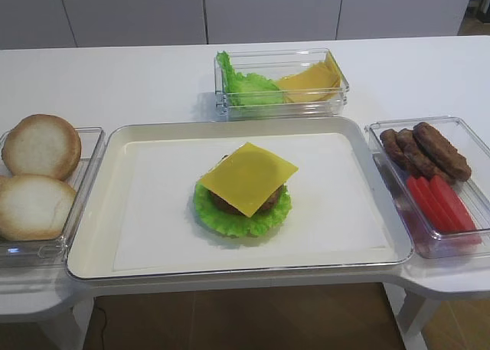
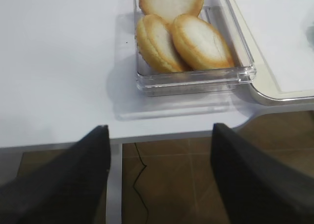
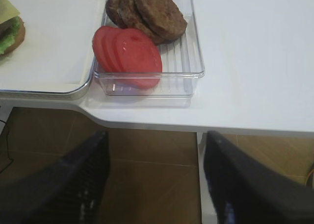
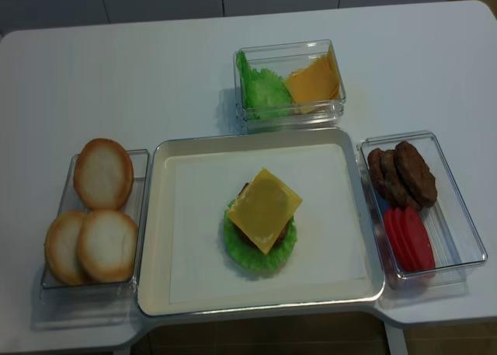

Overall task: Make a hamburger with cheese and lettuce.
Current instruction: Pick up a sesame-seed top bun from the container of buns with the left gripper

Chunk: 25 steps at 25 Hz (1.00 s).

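While the hamburger [image 1: 243, 193] sits mid-tray [image 1: 92, 250] with cheese [image 1: 247, 178] over patty and lettuce [image 1: 230, 218], it lacks a top. Both grippers hang off the table edge, fingers spread and empty. The left gripper [image 2: 159, 180] should pinch one bun [image 2: 201, 41] by its rim and centre it squarely on the cheese.

The cheese [image 1: 248, 178] looks smooth and a bit shiny, sitting on a rough, grainy brown patty [image 4: 250, 234] and frilly matt lettuce [image 1: 242, 218]. The tray [image 1: 98, 212] looks like glossy cream metal with a matt white paper liner [image 1: 153, 212]. The bins [image 3: 184, 62] at the desk's edges are clear ribbed plastic, the desk [image 4: 155, 75] smooth white, and the tomato slices [image 3: 130, 55] look wet-glossy.
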Each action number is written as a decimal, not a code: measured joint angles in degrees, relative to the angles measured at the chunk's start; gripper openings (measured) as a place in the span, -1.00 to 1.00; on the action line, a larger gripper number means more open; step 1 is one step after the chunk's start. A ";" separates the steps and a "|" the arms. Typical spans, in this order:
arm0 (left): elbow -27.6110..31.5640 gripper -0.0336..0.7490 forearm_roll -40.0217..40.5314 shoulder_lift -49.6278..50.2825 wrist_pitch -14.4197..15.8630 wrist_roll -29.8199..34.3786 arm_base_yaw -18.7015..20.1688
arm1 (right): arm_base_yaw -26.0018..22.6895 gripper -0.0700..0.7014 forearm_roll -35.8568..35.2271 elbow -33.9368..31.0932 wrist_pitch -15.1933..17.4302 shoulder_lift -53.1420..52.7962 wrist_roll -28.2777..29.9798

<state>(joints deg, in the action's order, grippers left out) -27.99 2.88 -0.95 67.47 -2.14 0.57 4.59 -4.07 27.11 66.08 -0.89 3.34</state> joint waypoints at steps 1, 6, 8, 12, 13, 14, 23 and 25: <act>0.00 0.28 0.00 0.00 0.00 0.00 0.00 | 0.00 0.37 0.00 0.00 0.00 0.00 0.00; 0.00 0.28 0.00 0.00 0.00 0.00 0.00 | 0.00 0.37 0.00 0.00 0.00 0.00 0.00; 0.00 0.28 0.00 0.00 0.00 0.00 0.00 | 0.00 0.37 0.00 0.00 0.00 0.00 0.00; 0.00 0.28 0.00 0.00 0.00 0.00 0.00 | 0.00 0.37 0.00 0.00 0.00 0.00 0.00; 0.00 0.28 0.00 0.00 0.00 0.00 0.00 | 0.00 0.37 0.00 0.00 0.00 0.00 0.00; 0.00 0.28 0.00 0.00 0.00 0.00 0.00 | 0.00 0.37 0.00 0.00 0.00 0.00 0.00; 0.00 0.28 0.00 0.00 0.00 0.00 0.00 | 0.00 0.37 0.00 0.00 0.00 0.00 0.00; 0.00 0.28 -0.11 0.00 0.00 0.00 0.00 | 0.00 0.37 0.00 0.00 0.00 0.00 0.00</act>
<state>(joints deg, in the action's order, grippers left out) -27.99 2.77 -0.95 67.47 -2.14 0.57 4.59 -4.07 27.11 66.08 -0.89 3.34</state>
